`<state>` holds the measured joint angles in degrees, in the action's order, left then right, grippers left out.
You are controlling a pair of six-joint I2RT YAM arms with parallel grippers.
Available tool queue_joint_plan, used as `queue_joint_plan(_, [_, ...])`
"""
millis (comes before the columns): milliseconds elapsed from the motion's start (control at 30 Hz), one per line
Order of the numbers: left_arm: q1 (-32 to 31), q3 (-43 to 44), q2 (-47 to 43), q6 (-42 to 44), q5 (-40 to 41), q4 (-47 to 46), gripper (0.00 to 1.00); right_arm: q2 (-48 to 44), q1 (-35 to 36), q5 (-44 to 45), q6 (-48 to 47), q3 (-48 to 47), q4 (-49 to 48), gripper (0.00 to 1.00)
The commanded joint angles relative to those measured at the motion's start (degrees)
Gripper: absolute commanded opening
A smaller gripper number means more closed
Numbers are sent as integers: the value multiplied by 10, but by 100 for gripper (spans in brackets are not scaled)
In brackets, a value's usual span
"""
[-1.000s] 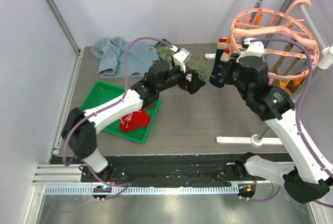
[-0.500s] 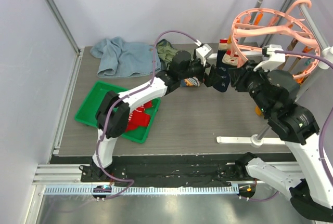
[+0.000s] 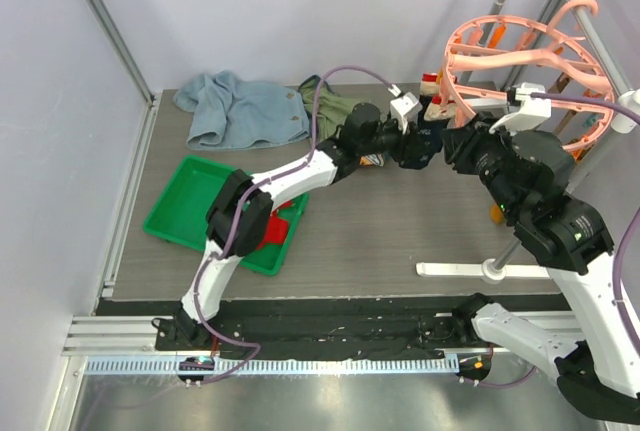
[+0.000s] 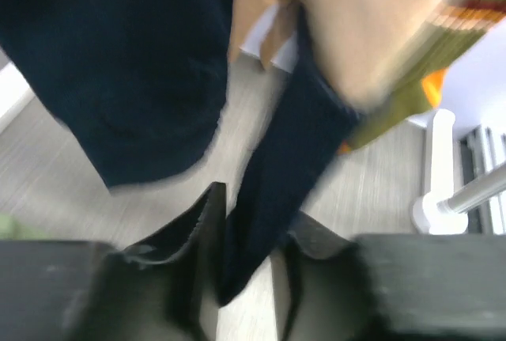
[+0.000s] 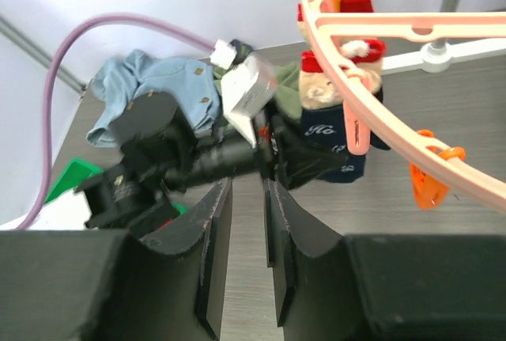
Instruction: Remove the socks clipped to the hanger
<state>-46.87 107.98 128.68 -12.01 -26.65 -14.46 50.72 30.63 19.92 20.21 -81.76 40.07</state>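
Observation:
The salmon-pink round hanger [image 3: 520, 46] hangs at the back right, and its ring [image 5: 371, 64] crosses the right wrist view. Clipped under its left rim are socks: a matching pair, each dark navy and patterned with a red, white and tan top. My left gripper [image 3: 415, 146] reaches across to them. In the left wrist view it [image 4: 257, 206] is shut on a hanging strip of a navy sock [image 4: 277, 159], with a tan top [image 4: 371, 24] above. My right gripper [image 3: 452, 143] hovers just right of the socks. It [image 5: 247, 187] is open by a narrow gap and holds nothing.
A green tray [image 3: 190, 206] holding a red sock [image 3: 262, 231] sits at front left. A light-blue garment [image 3: 240, 111] and an olive one [image 3: 340, 106] lie at the back. The rack's white foot [image 3: 460, 271] and pole [image 3: 500, 241] stand right. Orange clips [image 5: 431, 191] dangle from the ring.
My left arm stretched right toward the hanger and its jaws closed from wide open onto a navy sock. The right arm lifted and turned early on, then stayed nearly still.

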Motion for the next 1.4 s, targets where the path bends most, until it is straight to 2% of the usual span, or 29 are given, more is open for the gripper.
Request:
queue_joint_plan(0, [-45, -80, -111, 26, 68, -66, 21, 20, 0, 49, 36, -59, 33, 32])
queue_joint_plan(100, [-78, -88, -134, 69, 121, -19, 9, 32, 0, 62, 41, -101, 51, 39])
queue_joint_plan(133, [-85, -88, -145, 77, 137, 1, 1, 35, 0, 65, 41, -105, 52, 41])
queue_joint_plan(167, [-92, -96, -151, 79, 164, 4, 0, 38, 0, 70, 43, -111, 55, 44])
queue_joint_plan(400, [-161, -164, -207, 110, 326, -31, 0, 76, 0, 113, 37, -145, 61, 54])
queue_joint_plan(533, [-189, -179, -218, 138, 390, -60, 0, 121, 0, 134, 34, -183, 62, 56])
queue_joint_plan(667, [-216, -181, -221, 166, 432, -70, 0, 148, 0, 128, 29, -229, 85, 57])
queue_joint_plan(833, [-234, -181, -215, 204, 470, -79, 0, 162, 0, 98, 12, -234, 108, 56])
queue_joint_plan(1033, [-265, -184, -213, 267, 522, -100, 0, 151, 0, 139, 5, -209, 127, 55])
queue_joint_plan(1200, [-285, -187, -207, 294, 560, -121, 0, 156, 0, 171, 9, -228, 161, 53])
queue_joint_plan(1367, [-299, -182, -199, 323, 581, -123, 0, 154, 0, 165, 15, -218, 184, 53])
